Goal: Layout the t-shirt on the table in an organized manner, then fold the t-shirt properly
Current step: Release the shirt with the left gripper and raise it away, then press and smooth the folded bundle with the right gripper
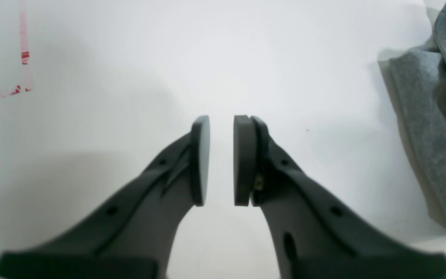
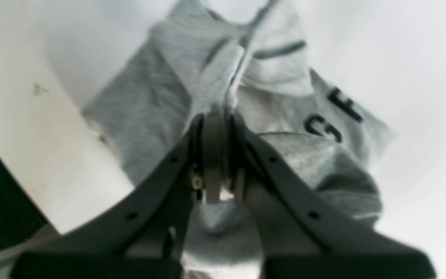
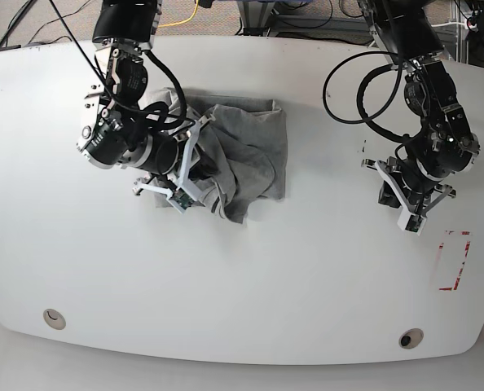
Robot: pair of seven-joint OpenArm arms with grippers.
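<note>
The light grey t-shirt (image 3: 250, 155) lies crumpled on the white table (image 3: 307, 269), in the upper part of the base view, left of centre to the middle. My right gripper (image 2: 217, 116) is shut on a raised fold of the t-shirt (image 2: 149, 108), with cloth pinched between its pads. Dark block letters (image 2: 335, 116) show on the cloth to the right of the fingers. My left gripper (image 1: 222, 120) hovers over bare table (image 1: 168, 58), open by a narrow gap with nothing between its pads. In the left wrist view, the t-shirt's (image 1: 432, 135) edge lies apart at the right border.
A red tape rectangle (image 3: 454, 261) marks the table near the left arm (image 3: 425, 163), also seen as red tape (image 1: 24, 58) at the left wrist view's upper left. Round grommet holes (image 3: 53, 318) (image 3: 411, 336) sit near the front edge. The table's curved edge (image 2: 33, 135) runs left of the right gripper.
</note>
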